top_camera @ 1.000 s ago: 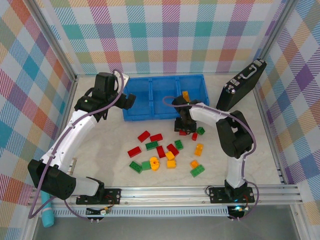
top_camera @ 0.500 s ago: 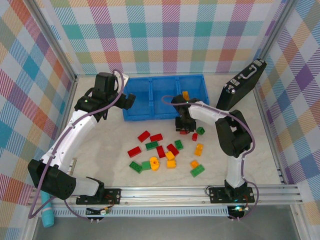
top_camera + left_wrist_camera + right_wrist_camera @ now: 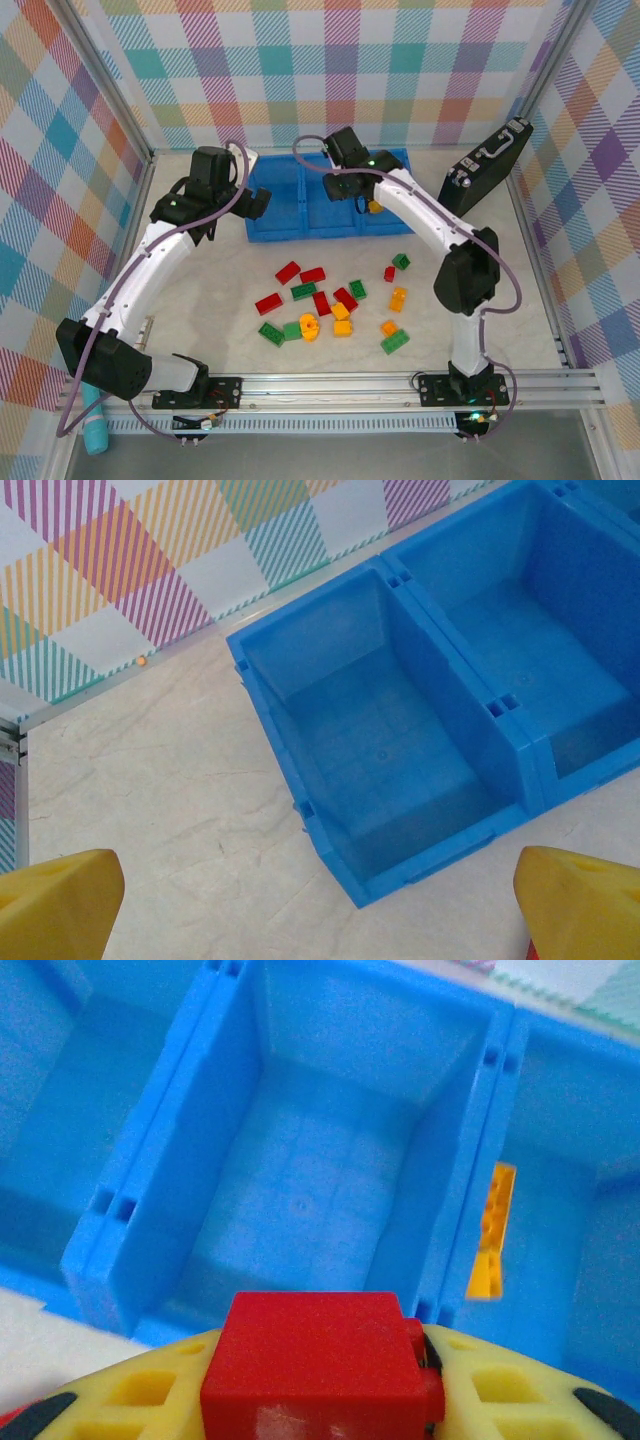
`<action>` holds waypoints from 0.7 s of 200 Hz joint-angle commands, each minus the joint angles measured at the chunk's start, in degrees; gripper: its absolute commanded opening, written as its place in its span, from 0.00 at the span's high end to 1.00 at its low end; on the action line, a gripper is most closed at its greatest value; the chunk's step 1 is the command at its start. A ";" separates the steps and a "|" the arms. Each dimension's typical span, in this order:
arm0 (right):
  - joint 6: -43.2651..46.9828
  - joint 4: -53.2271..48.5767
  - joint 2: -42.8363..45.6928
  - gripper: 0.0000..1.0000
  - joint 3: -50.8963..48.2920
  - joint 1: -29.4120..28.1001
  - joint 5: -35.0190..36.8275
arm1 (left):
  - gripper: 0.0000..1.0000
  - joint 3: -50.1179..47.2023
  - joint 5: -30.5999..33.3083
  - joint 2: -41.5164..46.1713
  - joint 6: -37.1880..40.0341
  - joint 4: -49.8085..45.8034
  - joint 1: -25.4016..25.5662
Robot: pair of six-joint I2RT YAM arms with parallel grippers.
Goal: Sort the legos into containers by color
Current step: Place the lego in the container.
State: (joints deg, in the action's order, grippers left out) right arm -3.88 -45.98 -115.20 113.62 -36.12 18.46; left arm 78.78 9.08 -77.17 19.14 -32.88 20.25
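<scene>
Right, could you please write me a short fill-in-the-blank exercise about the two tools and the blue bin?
1. The studded plastic brick clamped in the right tool is ____ in colour.
2. That tool hangs over the ____ compartment of the bright blue ribbed plastic bin.
3. The orange plastic brick sits in the bin's ____ compartment.
4. The left tool is ____ and holds nothing.
Missing words: red; middle; right; open.

Lab-type robot test cell; checked fabric walls (image 3: 330, 60) enclose three sides beyond the jaws. Aluminium frame rail (image 3: 330, 383) behind them carries bolted arm bases (image 3: 215, 388); pale marbled tabletop (image 3: 220, 280) beneath.
</scene>
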 commanded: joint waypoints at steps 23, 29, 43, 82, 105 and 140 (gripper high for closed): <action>7.81 2.37 -9.28 0.60 4.92 -0.18 -0.36 | 0.00 -0.52 -0.57 1.05 -0.15 1.15 0.67; 7.88 2.53 -10.23 0.60 5.51 -0.22 -0.42 | 0.00 -0.72 -0.57 1.14 -0.10 1.23 0.67; 7.85 2.76 -11.90 0.60 6.66 -0.19 -0.68 | 0.00 -1.19 1.49 1.23 -0.11 2.69 0.67; 7.57 3.92 -14.36 0.57 6.98 -0.20 -1.83 | 0.00 -0.94 13.57 -0.66 -1.64 5.29 0.76; 7.40 3.73 -15.73 0.53 7.41 -0.18 -1.65 | 0.00 -1.58 13.61 -1.47 -2.69 6.07 0.76; 6.64 5.18 -15.61 0.47 6.57 -0.18 -1.55 | 0.00 -1.10 19.86 -1.38 -4.79 6.27 0.76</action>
State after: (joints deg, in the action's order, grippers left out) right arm 2.59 -42.48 -130.04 118.74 -36.12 17.41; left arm 77.41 23.62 -78.85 16.45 -28.05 20.60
